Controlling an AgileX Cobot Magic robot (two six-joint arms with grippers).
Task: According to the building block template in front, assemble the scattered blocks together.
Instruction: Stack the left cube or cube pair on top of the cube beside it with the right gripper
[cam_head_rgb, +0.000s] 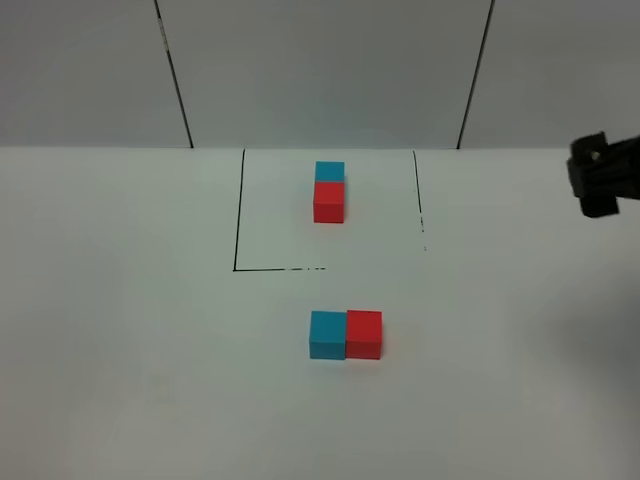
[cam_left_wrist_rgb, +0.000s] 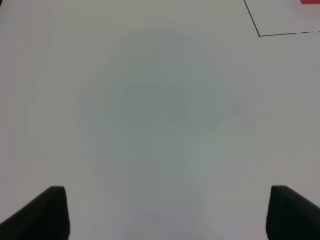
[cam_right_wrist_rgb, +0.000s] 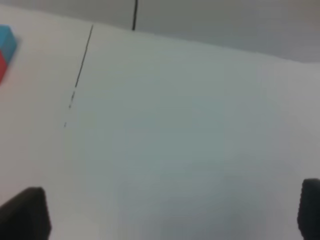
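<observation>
Just outside the black outline (cam_head_rgb: 238, 220), cyan-blue cube (cam_head_rgb: 327, 334) beside red cube (cam_head_rgb: 364, 334).

We are looking down past the left gripper (cam_left_wrist_rgb: 167, 215) onto a plain white counter (cam_left_wrist_rgb: 60, 100). It is filling the picture so fully that we cannot tell where any of its edges or corners are lying. Two dark fingertips (cam_left_wrist_rgb: 42, 215) are poking into view, standing wide apart with only bare surface showing between them. Well beyond them and off to one side, a thin black corner of the building block template (cam_left_wrist_rgb: 259, 35) is showing, its two lines running out of the picture. Inside that corner a sliver of red (cam_left_wrist_rgb: 310, 1) is peeking in, cut off by the picture's border. A faint grey shadow (cam_left_wrist_rgb: 150, 100) is lying over the middle of the counter.
</observation>
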